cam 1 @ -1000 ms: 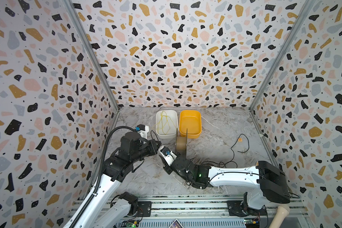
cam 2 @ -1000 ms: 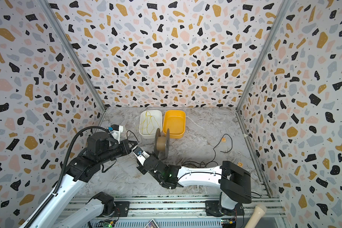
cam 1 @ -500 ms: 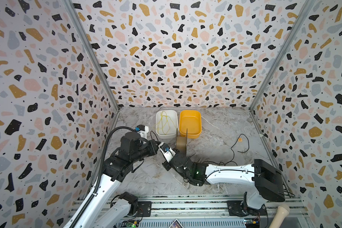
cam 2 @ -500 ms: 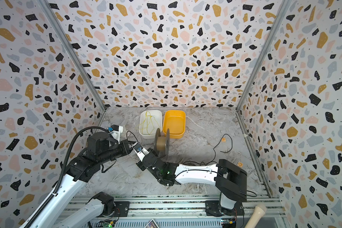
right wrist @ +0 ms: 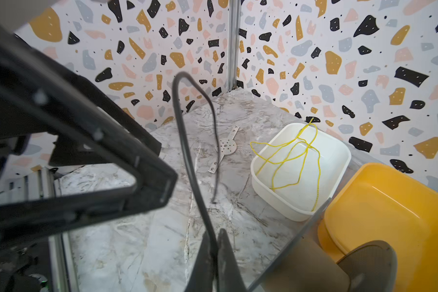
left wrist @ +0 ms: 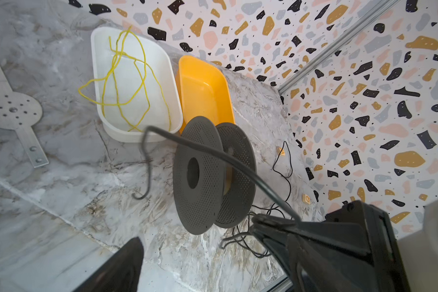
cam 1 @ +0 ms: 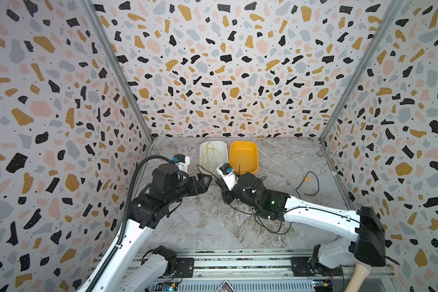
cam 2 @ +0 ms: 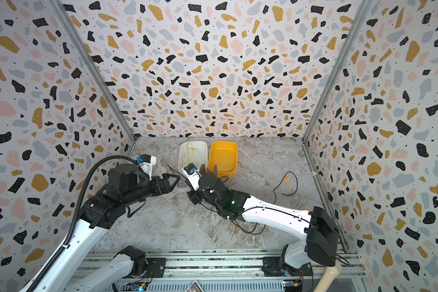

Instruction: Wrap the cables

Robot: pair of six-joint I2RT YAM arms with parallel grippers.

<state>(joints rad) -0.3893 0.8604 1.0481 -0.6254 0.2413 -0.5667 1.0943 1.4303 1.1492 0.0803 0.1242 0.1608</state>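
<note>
The right gripper [right wrist: 213, 255] has its fingers pressed together on the long, thin black cable [right wrist: 184, 141], a little way back from its free end. From the pinch the cord arches up past the fingertips, bends over and drops towards the grey marble tabletop [cam 1: 200, 227] (whether the tip touches it I cannot tell). The left gripper [cam 1: 208, 182] faces it with fingers spread apart and nothing between them, and the cable passes just beside one fingertip. Behind the right fingers the rest of the cable trails over the tabletop in slack loops, well apart from either grip. The dark grey perforated plastic spool [left wrist: 202, 202] stands on edge just beside the right fingers, against the orange-yellow plastic tub [left wrist: 205, 86], and its core looks bare. As I read it, winding has not begun: the end is in hand, but it must yet be brought to the spool and every loop wound on.
</note>
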